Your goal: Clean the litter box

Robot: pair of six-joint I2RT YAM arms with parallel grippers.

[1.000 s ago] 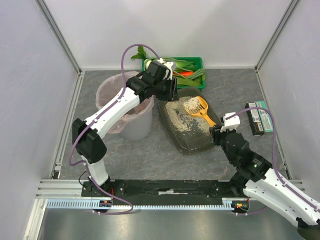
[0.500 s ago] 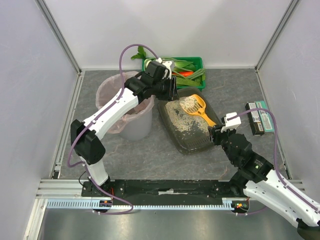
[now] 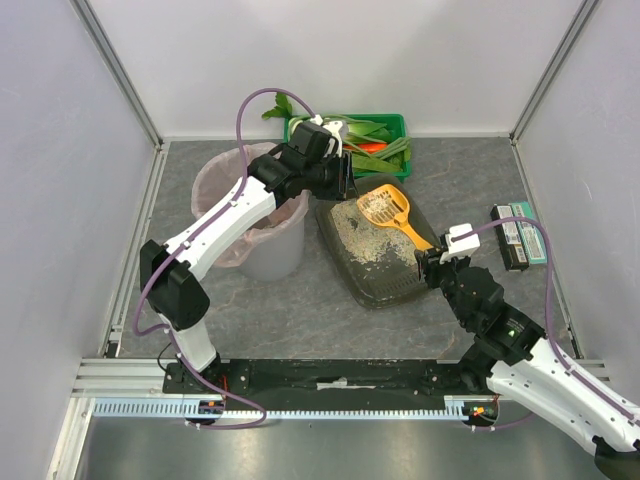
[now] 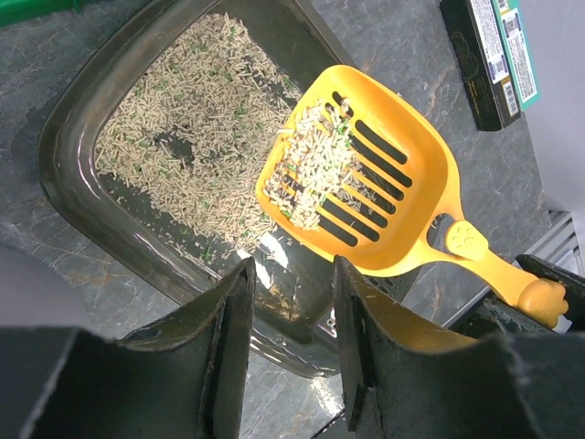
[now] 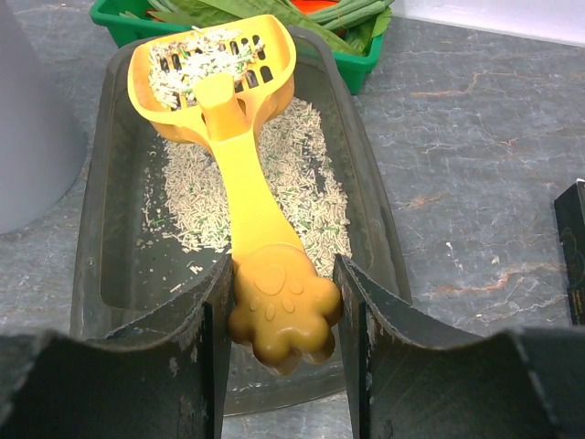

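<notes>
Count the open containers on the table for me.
3: a round grey bin with a pink liner on the left, a green crate of vegetables at the back, and the litter box in the middle. None seem hidden.

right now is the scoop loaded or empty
Loaded: the yellow scoop carries a pile of litter on its slotted blade, over the litter box, handle in the right gripper.

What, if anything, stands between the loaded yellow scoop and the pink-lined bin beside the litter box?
The left tool and its forearm do: the tool hangs by the litter box's far-left corner, and the arm crosses above the bin's right side.
</notes>
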